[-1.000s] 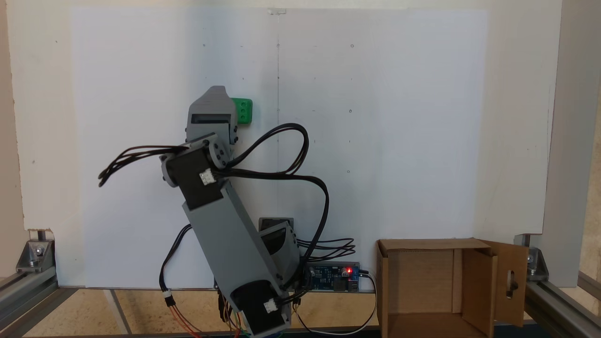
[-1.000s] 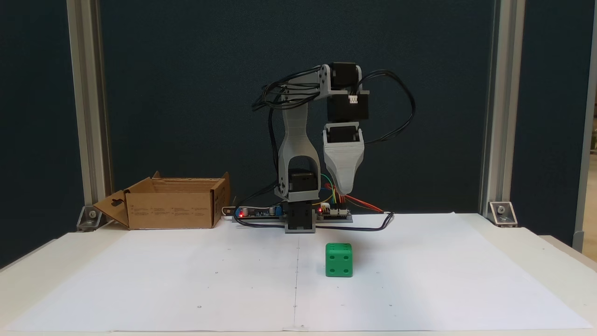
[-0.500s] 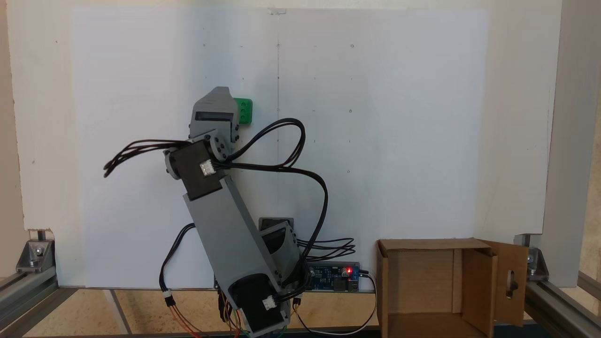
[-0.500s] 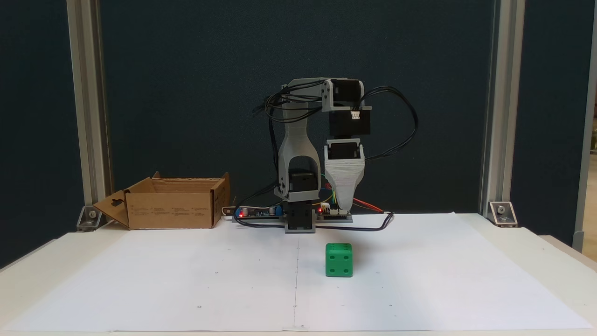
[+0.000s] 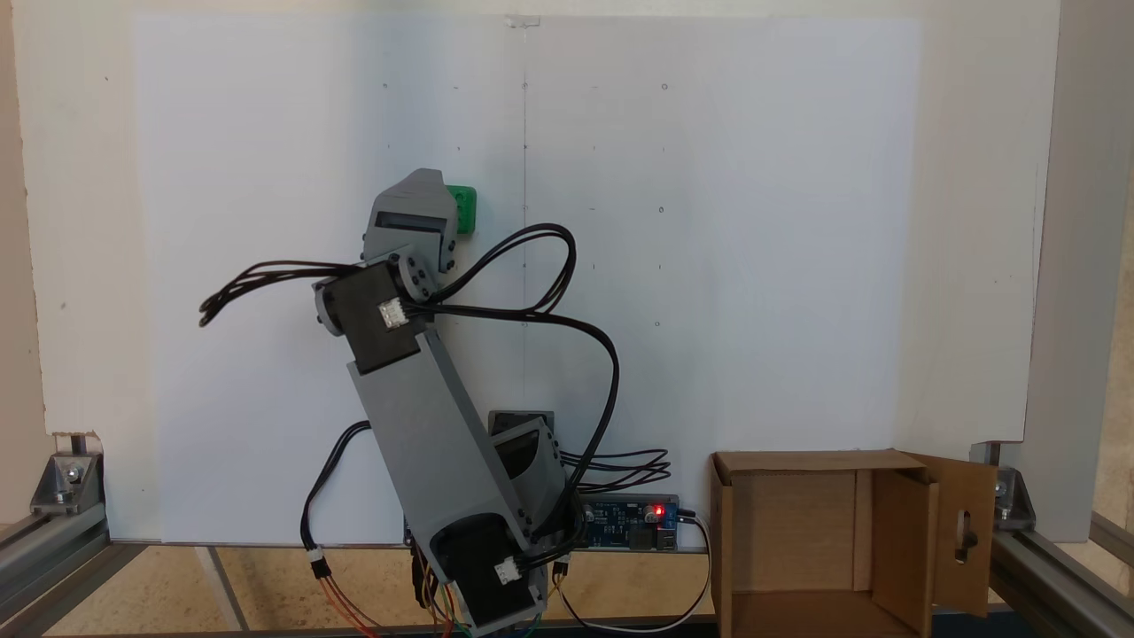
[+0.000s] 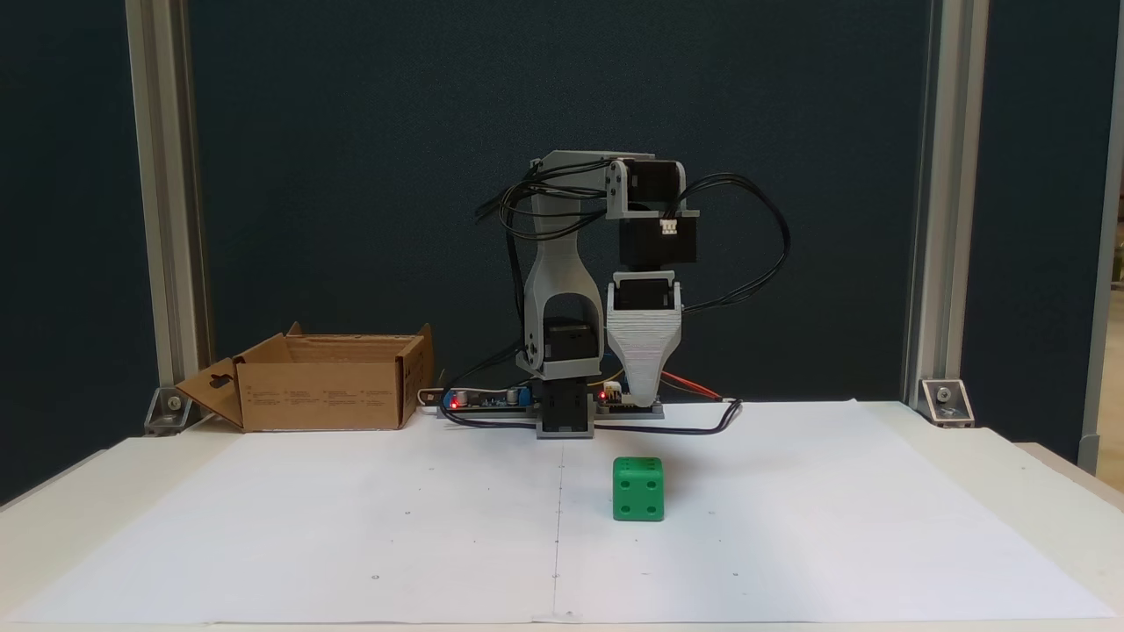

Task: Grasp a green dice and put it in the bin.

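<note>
The green dice [image 6: 638, 489] sits on the white paper near the centre line, with several pips on the face toward the camera. From above, the green dice [image 5: 464, 208] is partly covered by the grey gripper [image 5: 415, 197]. The gripper [image 6: 645, 401] points straight down, hanging above the table and behind the dice, not touching it. Its jaws overlap, so I cannot tell open from shut. Nothing is visibly held. The bin [image 6: 320, 395], a brown cardboard box with open flaps, stands at the back left in this fixed view; from above, the bin [image 5: 722, 532] is at the lower right.
The arm's base and a circuit board with red lights [image 6: 474, 400] sit at the back of the table, with black cables [image 5: 567, 292] looping around the arm. Aluminium frame posts [image 6: 162, 219] stand at the back corners. White paper [image 6: 790, 527] covers the table.
The arm has lowered, bringing the gripper down toward the table and slightly closer over the dice. The dice and the bin have not moved.
</note>
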Action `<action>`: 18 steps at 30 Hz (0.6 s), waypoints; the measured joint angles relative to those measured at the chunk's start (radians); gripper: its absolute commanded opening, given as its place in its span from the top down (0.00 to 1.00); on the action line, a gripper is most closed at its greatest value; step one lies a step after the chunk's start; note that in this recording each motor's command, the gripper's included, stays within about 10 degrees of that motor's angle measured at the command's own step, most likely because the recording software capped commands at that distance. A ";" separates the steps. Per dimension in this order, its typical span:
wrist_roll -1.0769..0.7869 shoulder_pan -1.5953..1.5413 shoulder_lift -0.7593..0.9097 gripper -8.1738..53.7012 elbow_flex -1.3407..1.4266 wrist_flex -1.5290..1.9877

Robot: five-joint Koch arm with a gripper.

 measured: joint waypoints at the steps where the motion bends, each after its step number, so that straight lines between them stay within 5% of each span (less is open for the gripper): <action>1: 0.000 0.000 0.000 0.17 0.000 -0.006; 18: 0.000 0.017 -0.121 0.17 0.002 -0.071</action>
